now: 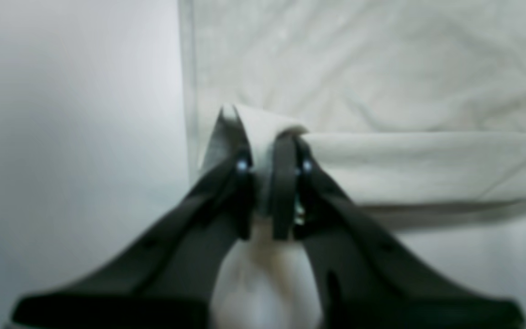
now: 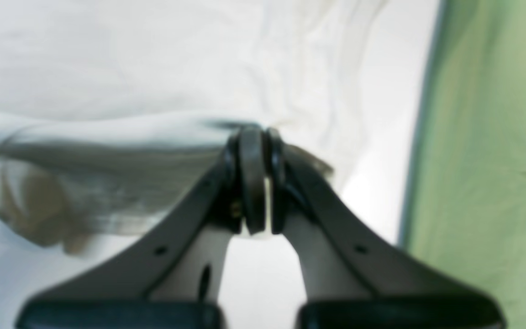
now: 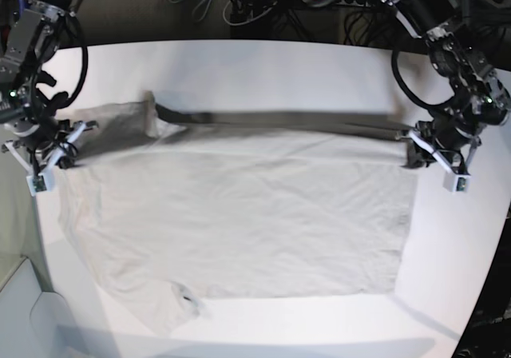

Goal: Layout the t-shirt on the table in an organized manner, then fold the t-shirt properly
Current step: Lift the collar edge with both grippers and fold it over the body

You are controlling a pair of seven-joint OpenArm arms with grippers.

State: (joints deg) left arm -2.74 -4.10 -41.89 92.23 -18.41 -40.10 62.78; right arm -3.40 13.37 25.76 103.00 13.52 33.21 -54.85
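The left gripper (image 1: 267, 155) has its jaws pressed together on a pinch of pale cloth — a corner of the t-shirt (image 3: 239, 206) pokes up between the dark fingers (image 1: 283, 183), with a folded band of fabric running off to one side of it. The right gripper (image 2: 256, 151) is clamped the same way: its jaws meet on a thin, bunched edge of the shirt that stretches away from it in a blurred ridge.

From where I stand, the two grippers sit at opposite ends of the shirt's far edge, which is lifted and pulled into a fairly straight line between them, casting a dark shadow strip on the table (image 3: 279, 70) behind it. A sleeve lies loose past the right gripper, lumpy and a little darker in its folds.

The rest of the shirt rests spread on the white tabletop, light grey-beige, broadly flat with shallow creases across the body. Its near edge runs almost straight, then bulges at one corner where a small dark mark (image 3: 188, 298) shows — too small to make out. Beside the table, in the right wrist view, hangs a green cloth (image 2: 491, 160).
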